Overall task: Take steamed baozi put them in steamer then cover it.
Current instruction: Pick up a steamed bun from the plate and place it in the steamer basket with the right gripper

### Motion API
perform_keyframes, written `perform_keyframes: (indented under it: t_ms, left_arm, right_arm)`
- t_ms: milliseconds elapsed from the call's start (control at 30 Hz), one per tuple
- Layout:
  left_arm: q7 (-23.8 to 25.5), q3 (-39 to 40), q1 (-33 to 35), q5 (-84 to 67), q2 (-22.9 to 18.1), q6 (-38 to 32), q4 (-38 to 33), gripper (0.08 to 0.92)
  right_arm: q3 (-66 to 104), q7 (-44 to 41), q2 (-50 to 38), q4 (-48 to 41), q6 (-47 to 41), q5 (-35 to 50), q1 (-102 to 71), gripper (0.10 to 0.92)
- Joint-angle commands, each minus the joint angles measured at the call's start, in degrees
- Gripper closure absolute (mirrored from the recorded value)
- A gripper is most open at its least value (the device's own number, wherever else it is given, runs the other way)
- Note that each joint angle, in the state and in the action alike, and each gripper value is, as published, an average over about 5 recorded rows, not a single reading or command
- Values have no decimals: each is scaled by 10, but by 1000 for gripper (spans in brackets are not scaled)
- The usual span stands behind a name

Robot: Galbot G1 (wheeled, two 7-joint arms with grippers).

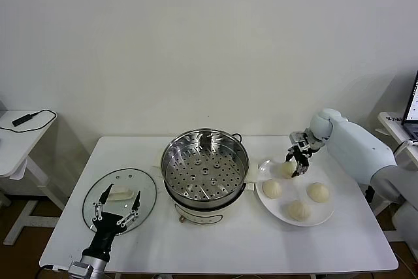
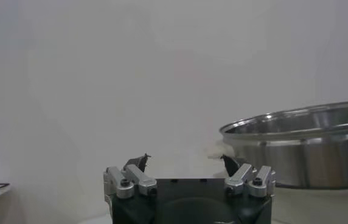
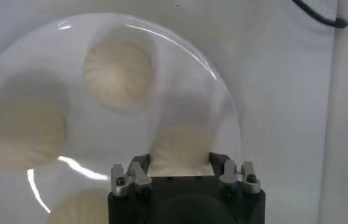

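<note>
From the head camera, a white table (image 1: pixel 215 246) holds the steamer (image 1: pixel 205 164), a shiny steel pot with a perforated tray inside, standing at the table's middle with nothing in it. To its right sits a white plate (image 1: pixel 324 210) carrying all four steamed baozi (image 1: pixel 319 192), small cream domes. The right gripper (image 1: pixel 295 163) reaches down over the plate's far edge, its fingers set on either side of the rearmost bun (image 1: pixel 287 168); they appear to be touching it, though this view is too distant to be sure. To the steamer's left the cover (image 1: pixel 120 199), a clear glass lid with a white handle, lies flat on the table. The left gripper (image 1: pixel 117 208) hovers above it with its jaws spread wide, holding nothing.

The left wrist camera shows the left gripper's fingers (image 2: pixel 128 181) far apart, with the steamer's steel wall beyond.

The right wrist camera looks down on the plate; a bun sits between the right gripper's fingers (image 3: pixel 129 176), close against both.

No brand, label or readable writing shows in any view.
</note>
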Motion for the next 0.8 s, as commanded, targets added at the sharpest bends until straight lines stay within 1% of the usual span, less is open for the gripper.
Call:
perform_keyframes:
  t_ms: [33, 167, 300, 367, 600, 800]
  left_arm:
    - [-1, 4, -1, 0, 1, 1, -4, 177]
    - [-1, 6, 1, 0, 0, 0, -7, 177]
    - [-3, 5, 3, 2, 0, 0, -9, 177]
    - [-3, 5, 4, 3, 0, 0, -9, 177]
    - [-3, 5, 8, 5, 0, -3, -12, 177]
    - [-4, 4, 9, 5, 0, -5, -14, 177]
  right_arm:
    - [-74, -23, -36, 152, 67, 57, 139, 344]
    - [-117, -26, -9, 176, 128, 77, 223, 346]
    - [-159, -25, 29, 211, 152, 105, 281, 347]
    - [-170, -24, 51, 225, 162, 105, 293, 349]
    - [-185, -23, 120, 249, 176, 89, 281, 355]
    - [-186, -21, 163, 232, 191, 40, 224, 356]
